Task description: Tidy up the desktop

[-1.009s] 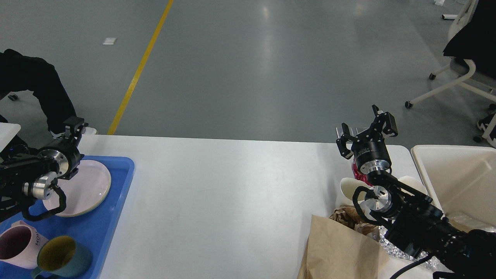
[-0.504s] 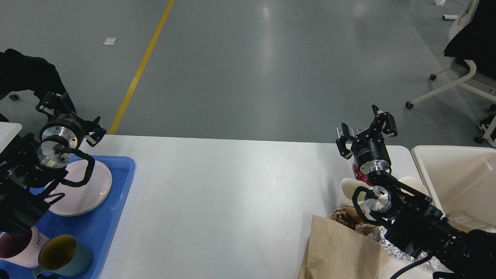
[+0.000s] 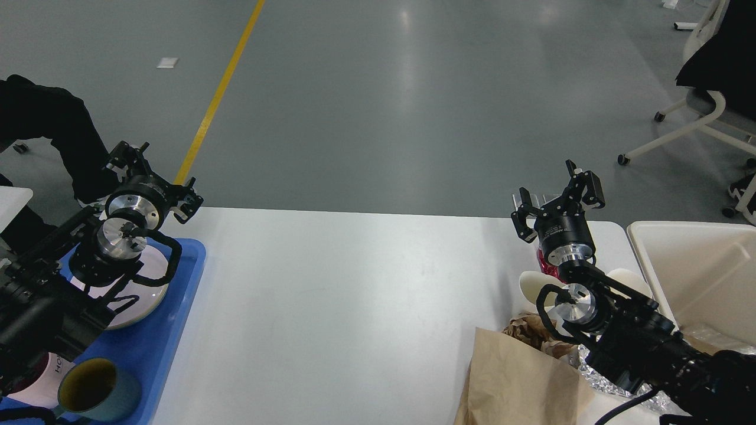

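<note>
The white desktop [image 3: 354, 295] fills the lower half of the head view. My left gripper [image 3: 155, 180] is open and empty, raised above the far corner of a blue tray [image 3: 171, 319] near the desktop's back left edge. My right gripper [image 3: 558, 198] is open and empty, held above the desktop's back right part. Under and behind my right arm lie a red wrapper [image 3: 546, 265], white paper cups [image 3: 534, 289], a brown paper bag [image 3: 520, 378], crumpled brown paper [image 3: 534, 330] and foil [image 3: 596, 375].
The blue tray holds a white plate [image 3: 142, 295], a teal mug [image 3: 97, 389] with a yellow inside, and a white mug [image 3: 44, 378], partly hidden by my left arm. A cream bin [image 3: 703, 277] stands at the right. An office chair [image 3: 703, 106] stands on the floor beyond.
My left arm has risen off the plate and swung right and up, its gripper now over the tray's far corner. The right arm has not moved.
</note>
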